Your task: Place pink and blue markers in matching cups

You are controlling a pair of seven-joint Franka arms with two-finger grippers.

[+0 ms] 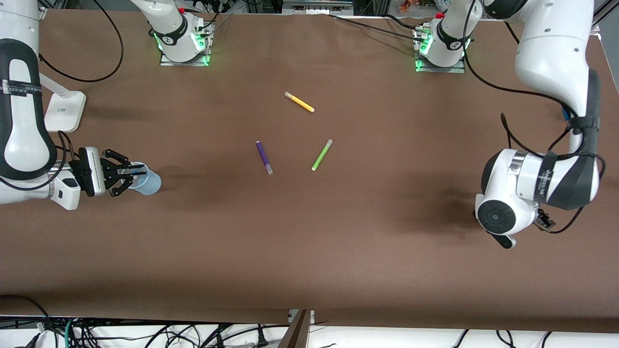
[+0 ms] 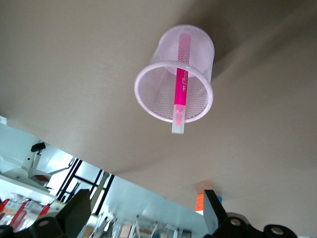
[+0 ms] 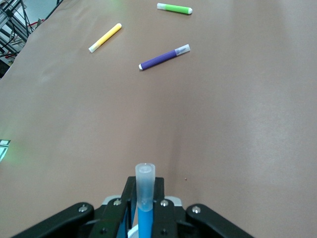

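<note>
Blue marker (image 3: 144, 198) stands clamped between the right gripper's (image 1: 126, 175) fingers at the middle left of the front frame, its tip over the pale blue cup (image 1: 147, 181). Pink marker (image 2: 181, 82) sits inside the pale pink cup (image 2: 174, 74), upper centre of the left wrist frame. Left gripper (image 2: 143, 213) hangs above it with fingers spread apart and nothing in them. Purple marker (image 1: 264, 157), green marker (image 1: 321, 154) and yellow marker (image 1: 299, 102) lie mid-table.
</note>
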